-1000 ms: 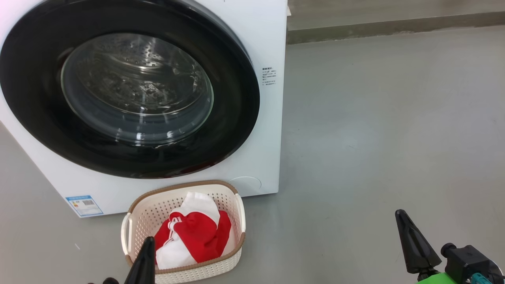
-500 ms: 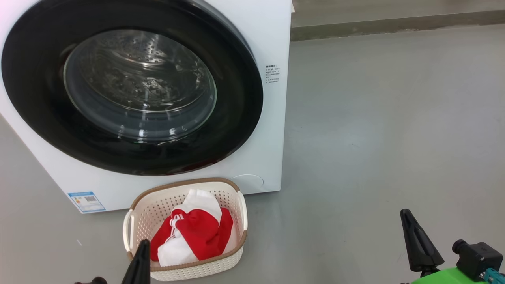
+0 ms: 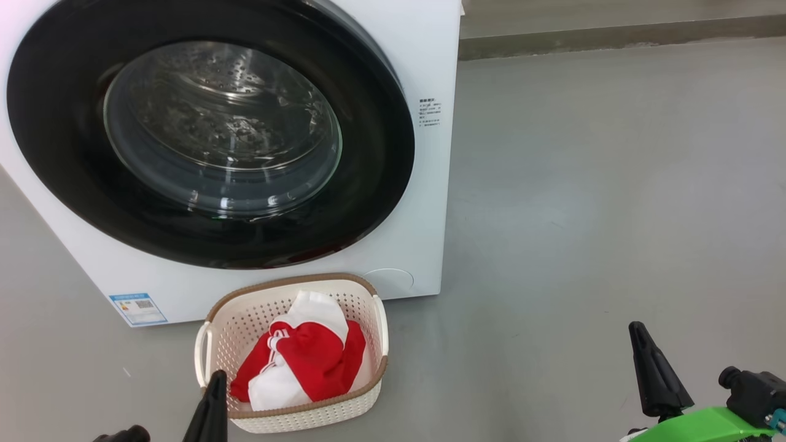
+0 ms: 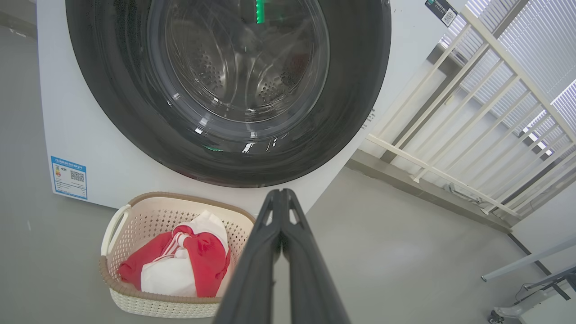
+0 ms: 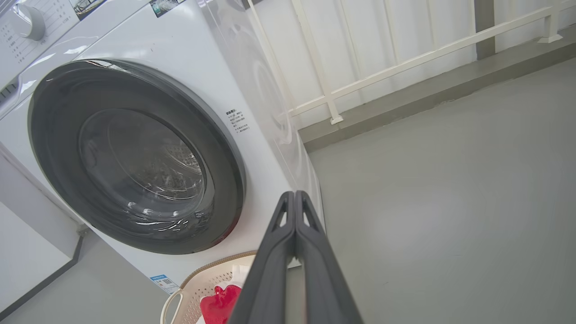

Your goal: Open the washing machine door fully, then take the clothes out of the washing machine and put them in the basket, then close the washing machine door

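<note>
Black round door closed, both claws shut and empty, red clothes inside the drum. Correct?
No: the red-and-white fabric clothes lie in the cream perforated plastic basket, per head view. The round glossy black door is closed; left claw and right claw shut, empty.

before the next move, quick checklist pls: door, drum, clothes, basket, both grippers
1. washing machine door flush against the washing machine front: ok; latch engaged: cannot tell.
2. No red fabric seen through the door glass: ok.
3. clothes lie inside the basket: ok.
4. basket upright on the floor, just in front of the machine: ok.
5. left gripper, jaws shut, empty: ok.
6. right gripper, jaws shut, empty: ok.
</note>
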